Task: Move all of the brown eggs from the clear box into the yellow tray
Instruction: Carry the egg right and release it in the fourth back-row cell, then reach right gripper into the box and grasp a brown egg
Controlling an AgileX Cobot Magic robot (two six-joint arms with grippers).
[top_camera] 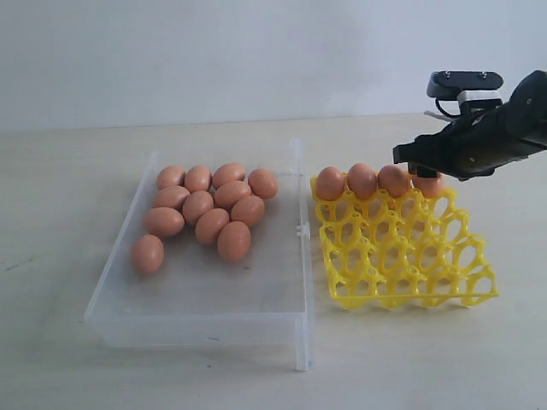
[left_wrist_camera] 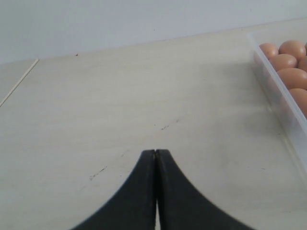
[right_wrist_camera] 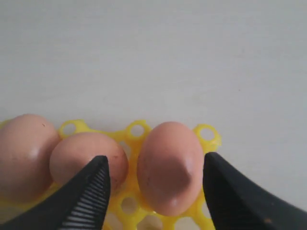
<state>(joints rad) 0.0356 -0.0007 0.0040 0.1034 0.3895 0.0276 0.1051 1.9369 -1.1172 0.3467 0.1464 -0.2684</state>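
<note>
Right claw [top_camera: 427, 166]: released. Its fingers [right_wrist_camera: 91, 191] stand wide apart on either side of the end egg [right_wrist_camera: 170, 167]. A clear gap shows on one side. The other finger lies just beside the shell, and contact there cannot be told.
End egg: seated in the far right corner cup of the yellow tray [top_camera: 402, 265]. In the exterior view it is partly hidden under the right claw.
Yellow tray: on the counter [top_camera: 68, 213], just beside the right wall of the clear box [top_camera: 197, 329]. Its far row holds four brown eggs [top_camera: 361, 180] side by side, the end egg included. The nearer rows show open lattice only.
Clear box: on the counter, left of the yellow tray. Twelve more brown eggs [top_camera: 211, 226] lie on their sides in its far half, clustered and mostly touching. One egg [top_camera: 147, 254] lies a little apart, near the left wall.
Left claw [left_wrist_camera: 156, 158]: clenched, fingers pressed together with nothing between them. It hangs over bare counter, near the wall of the clear box. It does not show in the exterior view.
</note>
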